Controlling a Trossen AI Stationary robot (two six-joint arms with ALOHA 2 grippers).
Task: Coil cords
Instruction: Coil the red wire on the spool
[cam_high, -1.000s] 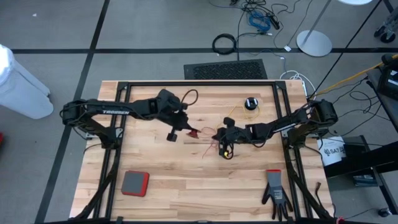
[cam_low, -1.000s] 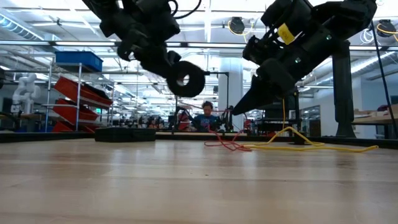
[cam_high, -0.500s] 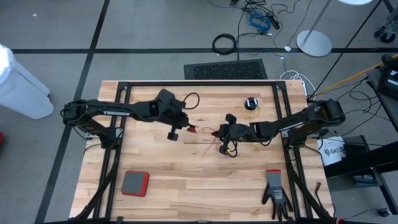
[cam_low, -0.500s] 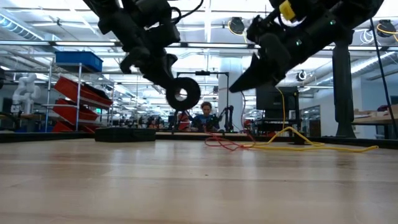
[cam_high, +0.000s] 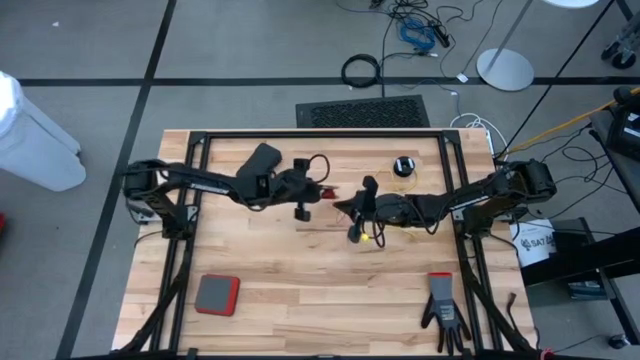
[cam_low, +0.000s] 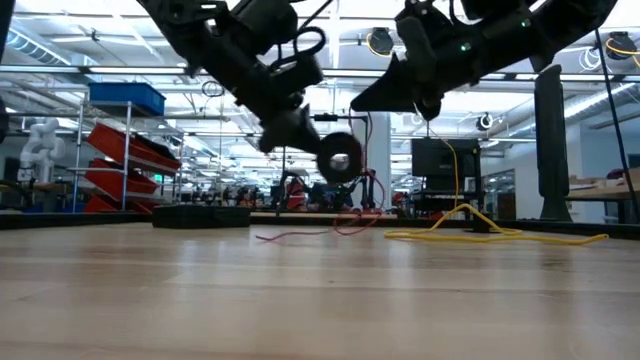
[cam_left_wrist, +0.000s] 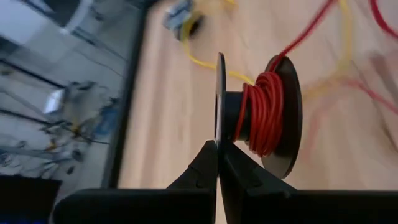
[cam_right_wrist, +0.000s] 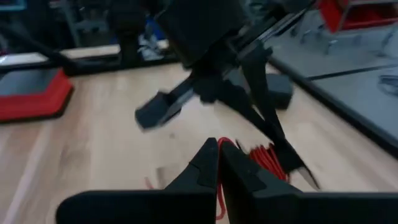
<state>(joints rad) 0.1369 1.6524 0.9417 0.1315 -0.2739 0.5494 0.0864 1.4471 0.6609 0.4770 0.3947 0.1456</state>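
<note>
- The left gripper (cam_left_wrist: 217, 163) is pinched tight on the flange of the red cord's reel (cam_left_wrist: 261, 115), holding it up off the table (cam_high: 300, 290) — you can see the reel hanging in the air in the low view (cam_low: 340, 158).
- Big shift in the last second: the left arm has swung that reel to the right, toward the table's middle, and it now sits just beside the right gripper (cam_right_wrist: 217, 163).
- The right gripper, fingers pressed together, has lifted clear of the table since a second ago. A bit of red cord shows right at its fingertips, but whether it is actually pinching it I cannot tell.
- The red cord (cam_low: 300, 236) trails loose on the wood behind the reel; several turns are already wound on the spool in the left wrist view.
- The yellow cord (cam_low: 480, 232) lies slack on the far right side, running to its own reel (cam_high: 403, 166) at the far edge, untouched.
- My read: with reel and feeding hand brought together, the slack is shorter, so red winding is under way — yellow is all to come.
</note>
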